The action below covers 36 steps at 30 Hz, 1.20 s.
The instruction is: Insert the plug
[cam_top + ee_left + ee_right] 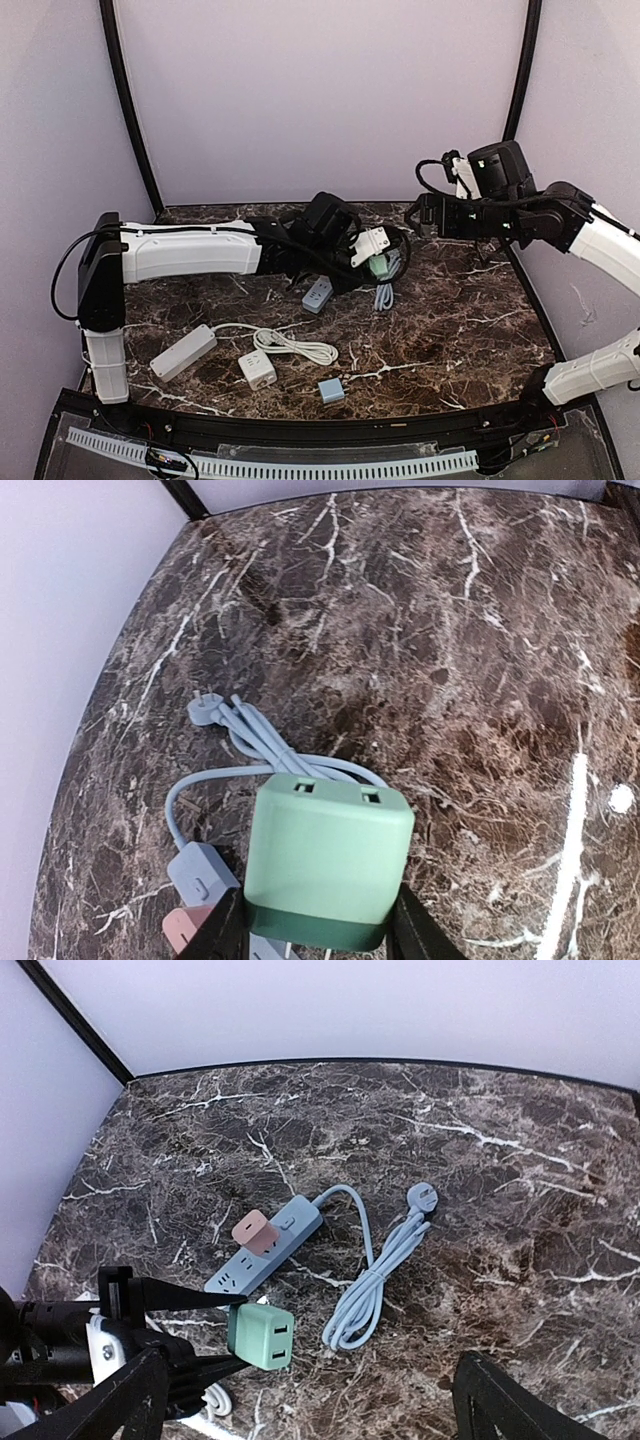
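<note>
Insertion not yet done: left gripper (322, 927) pinches green plug (325, 865) aloft near blue power strip (268, 1255); right gripper (315, 1400) spread wide, empty.

No text, label, brand or number is showing legibly in any of the three views. The green plug (330, 860) is presenting only two small slotted openings on its face. Any print that may be sitting on the blue-grey power strip (265, 1250), or on the white power strip (183, 352) lying on the counter (450, 320), is coming through too small and blurred to read.
</note>
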### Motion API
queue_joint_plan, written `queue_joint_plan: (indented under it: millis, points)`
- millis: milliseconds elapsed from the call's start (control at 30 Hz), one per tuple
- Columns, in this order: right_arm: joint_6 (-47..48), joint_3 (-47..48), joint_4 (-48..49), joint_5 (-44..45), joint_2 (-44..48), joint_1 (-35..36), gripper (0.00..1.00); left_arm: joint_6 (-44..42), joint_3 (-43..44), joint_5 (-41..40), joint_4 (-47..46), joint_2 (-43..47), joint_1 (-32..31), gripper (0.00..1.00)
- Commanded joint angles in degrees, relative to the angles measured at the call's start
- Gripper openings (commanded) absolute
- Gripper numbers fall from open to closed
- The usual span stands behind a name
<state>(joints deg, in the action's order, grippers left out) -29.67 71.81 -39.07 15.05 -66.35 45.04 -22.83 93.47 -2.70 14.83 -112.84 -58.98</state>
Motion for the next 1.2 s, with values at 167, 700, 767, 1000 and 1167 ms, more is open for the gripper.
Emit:
queue_joint_plan:
  millis: [167, 700, 767, 1000, 1167]
  points:
    - [-8.0, 4.6, 1.4, -22.6, -5.2, -11.6, 0.99, 10.4, -1.4, -6.1, -8.6, 3.4, 2.7, 0.01]
    - [-9.6, 5.9, 3.4, -52.7, -8.7, -25.8, 0.99, 9.2, -3.0, 5.9, -13.4, 6.8, 4.7, 0.01]
    - [-9.8, 5.9, 3.1, -55.2, -9.1, -26.9, 0.99, 9.2, -3.6, 8.2, -14.3, 7.4, 5.0, 0.01]
    - [-8.6, 6.1, 1.0, -62.8, -11.4, -27.4, 0.96, 9.6, -4.6, 14.9, -16.6, 8.2, 5.5, 0.01]
    - [-5.6, 7.4, -2.9, -66.7, -13.7, -27.1, 0.93, 10.6, -3.9, 16.8, -17.0, 7.3, 5.5, 0.01]
